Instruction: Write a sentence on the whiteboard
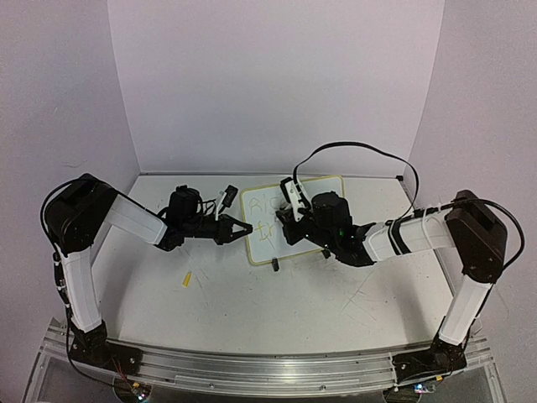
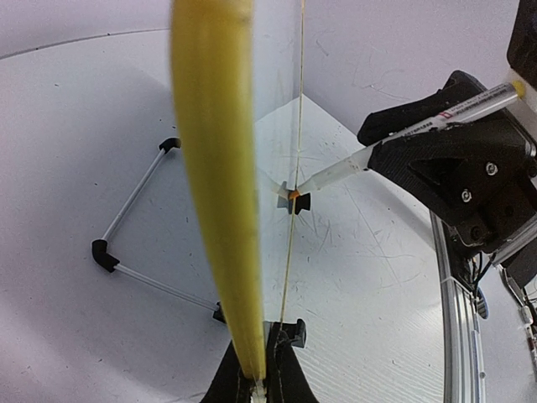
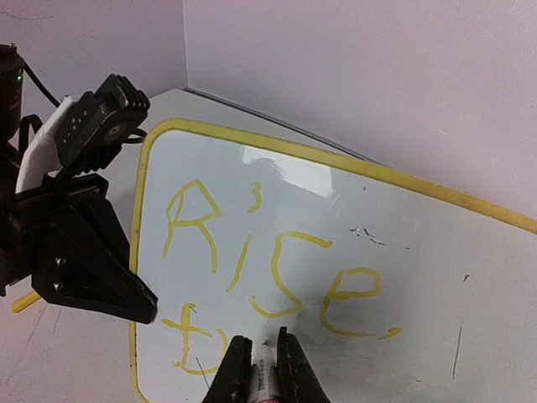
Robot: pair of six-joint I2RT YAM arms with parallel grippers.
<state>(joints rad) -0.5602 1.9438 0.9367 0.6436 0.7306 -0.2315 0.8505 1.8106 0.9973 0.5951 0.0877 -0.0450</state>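
The whiteboard stands tilted at mid-table, its yellow-rimmed face bearing yellow writing: "Rise" on top and a few letters below. My left gripper is shut on the board's left rim; in the left wrist view the yellow rim runs edge-on into the closed jaws of the left gripper. My right gripper is shut on a white marker, held in the right gripper. The marker has its tip on the board face, just under the "s".
A wire stand with black tips props the board from behind. A black clip foot sits at the board's near edge. A small yellow piece lies on the table at front left. A black cable loops above the right wrist.
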